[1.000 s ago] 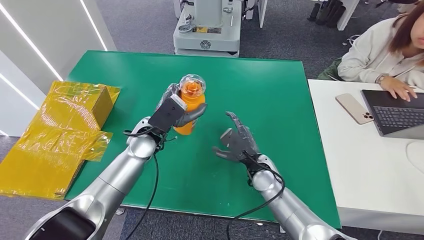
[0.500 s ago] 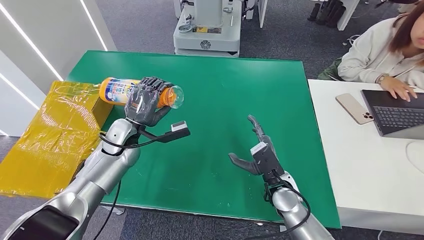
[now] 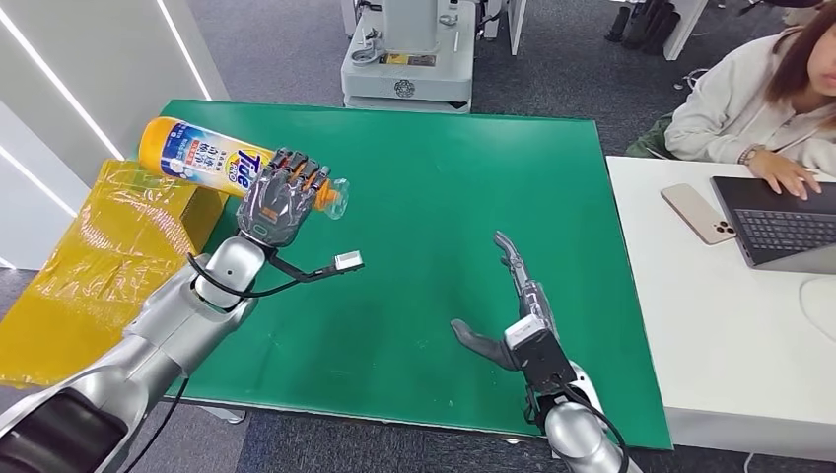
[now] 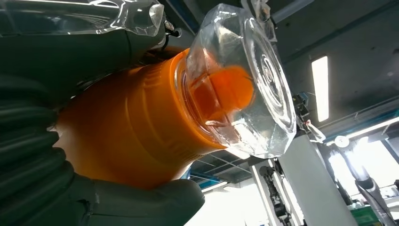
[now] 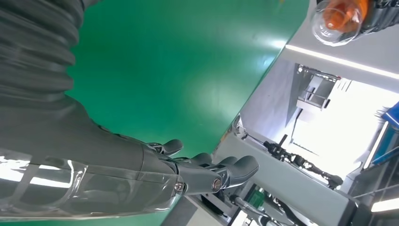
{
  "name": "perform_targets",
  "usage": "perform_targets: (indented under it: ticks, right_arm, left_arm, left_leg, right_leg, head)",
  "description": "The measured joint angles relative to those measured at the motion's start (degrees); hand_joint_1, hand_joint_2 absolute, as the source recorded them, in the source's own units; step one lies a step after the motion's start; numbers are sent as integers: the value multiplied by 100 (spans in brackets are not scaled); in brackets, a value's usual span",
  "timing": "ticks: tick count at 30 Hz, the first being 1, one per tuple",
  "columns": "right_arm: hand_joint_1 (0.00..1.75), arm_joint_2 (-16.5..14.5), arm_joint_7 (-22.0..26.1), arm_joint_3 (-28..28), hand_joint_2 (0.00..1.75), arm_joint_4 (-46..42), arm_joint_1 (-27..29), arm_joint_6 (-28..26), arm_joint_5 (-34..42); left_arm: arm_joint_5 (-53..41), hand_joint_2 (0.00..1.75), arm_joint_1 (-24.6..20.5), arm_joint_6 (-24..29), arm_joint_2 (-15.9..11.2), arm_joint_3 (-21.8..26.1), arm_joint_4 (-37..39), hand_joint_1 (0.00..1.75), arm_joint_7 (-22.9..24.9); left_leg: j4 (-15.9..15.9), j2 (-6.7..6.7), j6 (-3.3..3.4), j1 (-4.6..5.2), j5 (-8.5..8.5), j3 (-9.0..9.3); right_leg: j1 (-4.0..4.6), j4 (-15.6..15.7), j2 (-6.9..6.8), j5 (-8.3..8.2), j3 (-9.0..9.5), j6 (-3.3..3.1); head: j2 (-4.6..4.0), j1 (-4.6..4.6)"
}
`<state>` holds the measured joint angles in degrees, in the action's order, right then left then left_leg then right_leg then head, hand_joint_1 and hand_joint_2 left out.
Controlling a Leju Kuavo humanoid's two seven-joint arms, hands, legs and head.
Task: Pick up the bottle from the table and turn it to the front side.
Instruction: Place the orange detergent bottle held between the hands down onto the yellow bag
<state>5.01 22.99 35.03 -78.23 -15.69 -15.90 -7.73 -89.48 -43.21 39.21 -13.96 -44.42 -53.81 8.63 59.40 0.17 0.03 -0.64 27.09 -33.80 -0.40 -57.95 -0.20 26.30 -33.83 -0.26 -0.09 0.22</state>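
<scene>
An orange Tide bottle [image 3: 212, 163] with a clear cap lies nearly level in the air above the left side of the green table [image 3: 424, 177]. Its label faces up and its cap points right. My left hand [image 3: 280, 200] grips it near the neck. Up close in the left wrist view, the orange body [image 4: 136, 127] and clear cap [image 4: 244, 84] sit between the grey thumb and the ribbed cover. The cap [image 5: 336, 21] is also seen far off in the right wrist view. My right hand [image 3: 518, 305] hovers open over the table's near right part, fingers [image 5: 226, 172] straight.
A cardboard box in yellow plastic [image 3: 108, 256] lies on the table's left end. A grey machine base [image 3: 409, 59] is beyond the far edge. On the right, a person [image 3: 759, 99] types on a laptop [image 3: 789, 222] at a white desk, with a phone [image 3: 698, 213] beside it.
My left hand has tipped the bottle from upright to nearly level and rolled its label upward. My right hand has drawn back toward the near edge.
</scene>
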Motion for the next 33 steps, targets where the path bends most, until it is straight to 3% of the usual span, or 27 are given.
perform_targets:
  ticks: [7, 12, 22, 28, 30, 32, 33]
  right_arm:
    - [0, 29, 44, -25, 175, -335, 260, -96, -155]
    - [0, 81, -60, -129, 175, -707, 596, -103, -392]
    - [0, 122, -140, -312, 175, -955, 957, -14, -489]
    - [0, 115, -144, -310, 175, -951, 954, 50, -497]
    - [0, 107, -149, -310, 175, -947, 947, 72, -498]
    - [0, 96, -151, -309, 175, -943, 931, 103, -499]
    - [0, 88, -151, -309, 175, -941, 920, 117, -501]
  left_arm:
    - [0, 175, -61, -278, -169, -384, 54, 175, 165]
    - [1, 175, 115, -508, -202, -394, 639, 175, 266]
    - [2, 175, 836, -568, -265, 572, 2049, 175, 421]
    - [2, 175, 933, -559, -316, 857, 2370, 175, 509]
    - [2, 175, 918, -534, -316, 876, 2430, 110, 478]
    - [2, 175, 899, -455, -314, 881, 2482, 23, 375]
    - [2, 175, 891, -404, -311, 882, 2505, 11, 308]
  left_leg:
    - [-1, -1, 0, 0, 1, -1]
    - [-5, 8, 1, 0, 2, -1]
    - [-8, 11, 0, -1, 2, -2]
    - [-8, 0, 0, 0, 1, 1]
    - [-8, 2, 0, 0, 1, 4]
    - [-8, 3, -1, 0, 0, 7]
    - [-8, 3, -1, 0, 0, 9]
  right_leg:
    - [0, 0, -1, 1, 0, 0]
    - [0, 0, 9, 2, -2, -1]
    - [1, 0, 12, 4, -5, -1]
    - [0, 0, -1, 4, 5, 0]
    - [0, 0, 0, 4, 7, 0]
    - [0, 0, 1, 3, 8, 0]
    - [0, 0, 1, 2, 9, -1]
  head:
    - [0, 1]
    - [0, 0]
    - [1, 0]
    - [0, 1]
    - [1, 1]
    - [1, 1]
    - [1, 0]
